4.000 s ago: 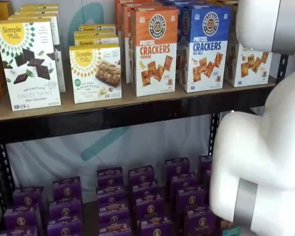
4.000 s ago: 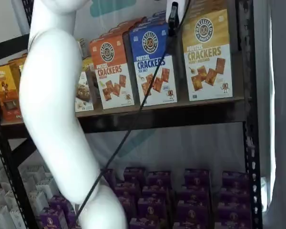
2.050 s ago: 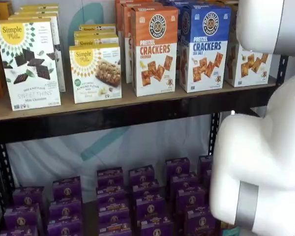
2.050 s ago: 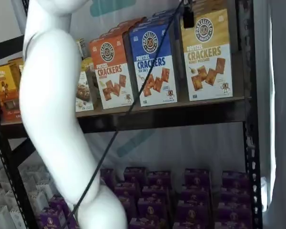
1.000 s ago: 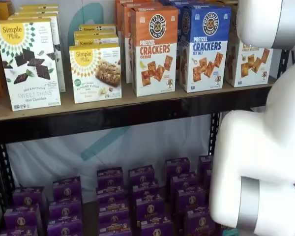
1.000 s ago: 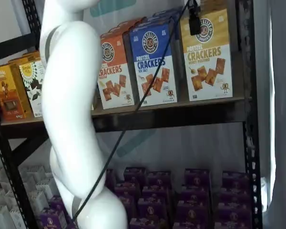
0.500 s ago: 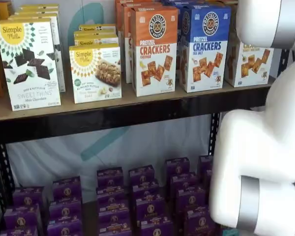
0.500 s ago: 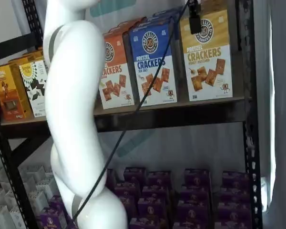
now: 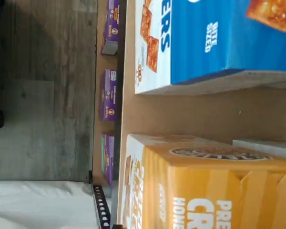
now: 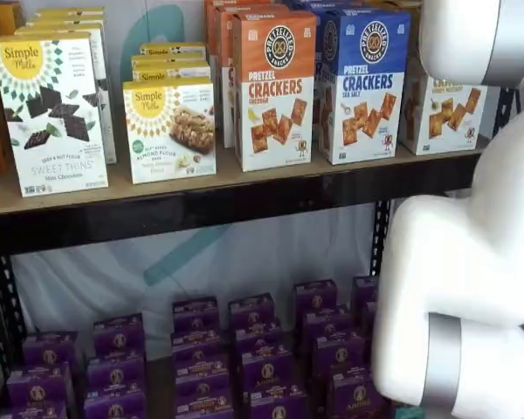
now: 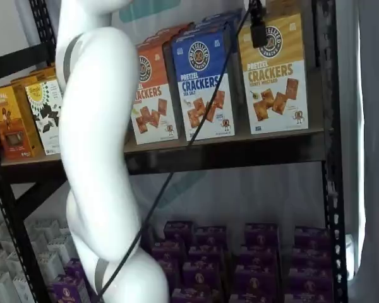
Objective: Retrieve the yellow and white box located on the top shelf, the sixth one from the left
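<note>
Wrist view: close over the yellow and white box (image 9: 200, 186), seen top panel first, printed face turned toward the shelf edge. Beside it the blue box (image 9: 219, 43), apart by a strip of bare shelf board (image 9: 181, 112). Purple boxes (image 9: 108, 95) far beneath on the lower level. No tool fingers visible here. Judged: camera this near because of an approach from above for a grasp on the box's top.

Shelf view, frontal: white arm (image 10: 472, 288) filling the right side, one bulky link low, another crossing the upper corner and hiding most of the target (image 10: 444, 109); only part of its face with cracker pictures showing, at the right end of the top shelf (image 10: 201, 188). Orange box (image 10: 275, 92) and blue one (image 10: 364, 87) upright beside it, fronts flush with the edge, likely for easy reach. Tool not visible.

Shelf view, oblique: arm (image 11: 98, 139) rising as a tall bent column at left, cable (image 11: 177, 164) slanting up to the tool (image 11: 258, 25), a dark tip hanging at the top edge before the target's (image 11: 275, 79) upper left face. Seen side-on; spread of fingers impossible to tell. Nothing gripped so far as visible; box standing upright on the shelf, just beside the blue one (image 11: 205, 85).
</note>
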You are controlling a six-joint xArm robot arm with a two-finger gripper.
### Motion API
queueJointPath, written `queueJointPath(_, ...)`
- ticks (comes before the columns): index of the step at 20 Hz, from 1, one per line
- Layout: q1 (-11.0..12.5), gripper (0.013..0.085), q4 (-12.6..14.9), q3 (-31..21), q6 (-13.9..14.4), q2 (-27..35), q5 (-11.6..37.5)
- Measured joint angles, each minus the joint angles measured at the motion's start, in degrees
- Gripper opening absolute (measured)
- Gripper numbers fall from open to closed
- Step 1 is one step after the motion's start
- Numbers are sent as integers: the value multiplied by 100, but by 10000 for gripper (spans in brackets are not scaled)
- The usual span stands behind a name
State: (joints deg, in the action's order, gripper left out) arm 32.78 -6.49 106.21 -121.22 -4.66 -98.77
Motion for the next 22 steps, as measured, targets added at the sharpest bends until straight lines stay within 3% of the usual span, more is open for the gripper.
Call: queueJointPath(22,-40,850,185,-127,-13,-65,-26)
